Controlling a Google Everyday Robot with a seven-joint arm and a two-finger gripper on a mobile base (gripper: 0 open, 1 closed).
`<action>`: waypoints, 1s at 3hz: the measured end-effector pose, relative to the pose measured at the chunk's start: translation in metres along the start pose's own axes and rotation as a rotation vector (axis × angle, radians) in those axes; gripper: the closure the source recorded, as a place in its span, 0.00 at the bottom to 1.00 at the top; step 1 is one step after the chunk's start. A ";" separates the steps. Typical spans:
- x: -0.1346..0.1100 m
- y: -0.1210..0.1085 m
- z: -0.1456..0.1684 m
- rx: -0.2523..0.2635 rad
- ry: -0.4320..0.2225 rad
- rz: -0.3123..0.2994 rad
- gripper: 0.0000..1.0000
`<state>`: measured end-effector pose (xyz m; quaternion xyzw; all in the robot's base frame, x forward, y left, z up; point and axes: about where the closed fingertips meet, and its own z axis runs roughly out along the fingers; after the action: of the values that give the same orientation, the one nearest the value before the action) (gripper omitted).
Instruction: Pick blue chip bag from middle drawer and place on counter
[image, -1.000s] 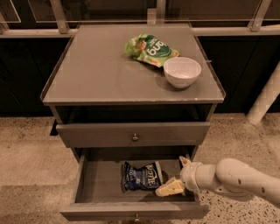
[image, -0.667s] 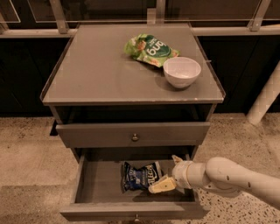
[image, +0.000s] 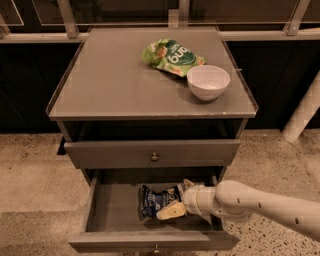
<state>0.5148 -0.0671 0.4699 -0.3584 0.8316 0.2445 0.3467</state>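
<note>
**Bag not yet lifted**

The gripper (image: 174, 200) is inside the open drawer (image: 112, 207), fingers (image: 170, 211) spread about the right end of the bag (image: 152, 200), which lies on the drawer floor. Closing, lifting and placing it on the counter (image: 120, 80) remain.

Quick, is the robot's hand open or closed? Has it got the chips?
Gripper: open, down in the middle drawer, with its fingers on either side of the right end of the blue chip bag; not shut on it yet.
</note>
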 end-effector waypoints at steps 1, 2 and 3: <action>0.010 0.002 0.029 0.003 0.027 0.003 0.00; 0.019 0.003 0.055 0.005 0.054 0.002 0.00; 0.027 -0.001 0.075 0.017 0.073 0.003 0.00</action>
<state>0.5317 -0.0303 0.4018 -0.3629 0.8462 0.2247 0.3190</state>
